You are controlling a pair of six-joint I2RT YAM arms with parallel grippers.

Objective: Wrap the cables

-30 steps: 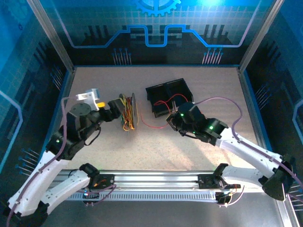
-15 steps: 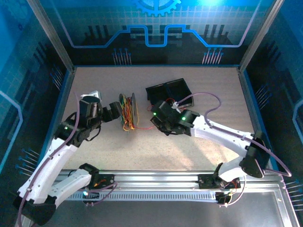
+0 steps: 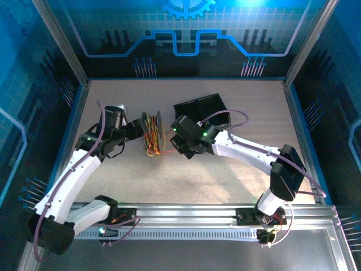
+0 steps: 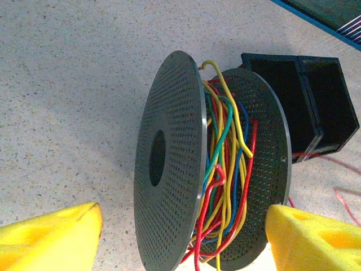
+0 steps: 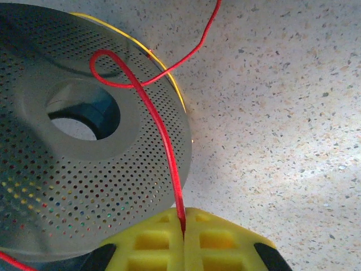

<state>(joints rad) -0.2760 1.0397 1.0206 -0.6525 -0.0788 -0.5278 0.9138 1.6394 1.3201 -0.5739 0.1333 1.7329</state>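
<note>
A black perforated spool [image 4: 169, 169] stands on edge on the speckled table, with red, yellow, green and blue cables [image 4: 228, 169] wound loosely between its two discs. My left gripper [image 4: 183, 237] is open, one yellow finger [image 4: 51, 237] on each side of the spool; the left finger is clear of the disc. From above, the left gripper [image 3: 138, 131] sits just left of the spool [image 3: 153, 134]. My right gripper [image 5: 184, 217] is shut on a red cable [image 5: 163, 141] that curls across the spool's outer disc [image 5: 67, 186]. From above, the right gripper [image 3: 176, 144] is at the spool's right side.
A black two-compartment box [image 3: 206, 110] lies behind the right gripper, with thin red wire [image 4: 344, 197] trailing on the table near it. Blue walls and metal posts enclose the table. An aluminium rail [image 3: 186, 213] runs along the near edge.
My right arm has swung left, bringing the red cable up to the spool. My left arm has shifted and its jaws have narrowed slightly around the spool.
</note>
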